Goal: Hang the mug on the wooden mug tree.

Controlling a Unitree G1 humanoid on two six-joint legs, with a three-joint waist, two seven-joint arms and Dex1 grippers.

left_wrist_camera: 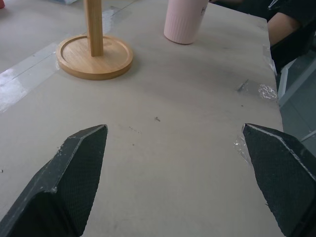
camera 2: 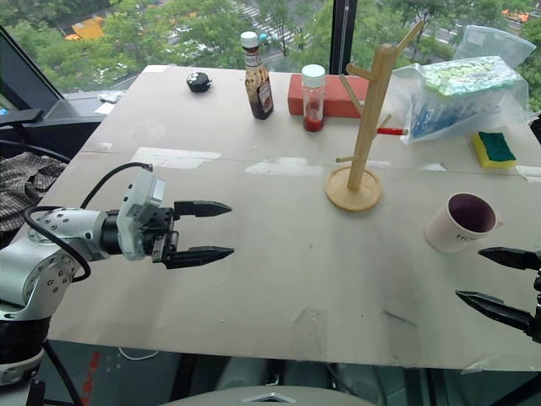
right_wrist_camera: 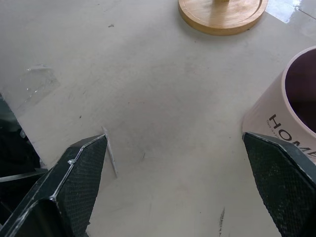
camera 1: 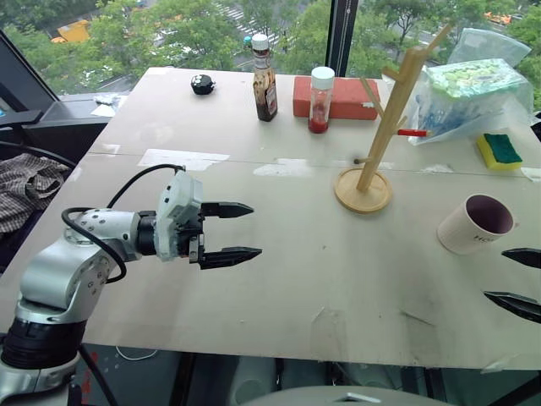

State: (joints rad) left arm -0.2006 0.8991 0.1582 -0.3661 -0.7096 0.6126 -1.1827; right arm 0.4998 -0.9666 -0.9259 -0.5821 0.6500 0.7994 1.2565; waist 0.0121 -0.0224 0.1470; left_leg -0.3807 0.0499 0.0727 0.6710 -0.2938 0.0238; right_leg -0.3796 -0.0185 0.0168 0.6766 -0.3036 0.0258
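left eye view: at the left of the scene the left gripper [camera 1: 228, 231] is held above the near part of the table [camera 1: 279, 279], its jaws released and empty, pointed rightward across the bare surface. the wooden mug tree [camera 1: 385, 127] is found right of centre, its post slanted and its round base flat on the table, pegs free. further right and nearer, the mug [camera 1: 475, 224] is seen standing upright, apart from the tree's base, its dark inside open to the top and its lettering turned to the near side. the right gripper [camera 2: 499, 283] is placed just beside the mug, on its near side, jaws spread wide and nothing grasped. the mug is judged to lie slightly left of and beyond those jaws, so the right arm is much the nearer one; the handle cannot be made out.
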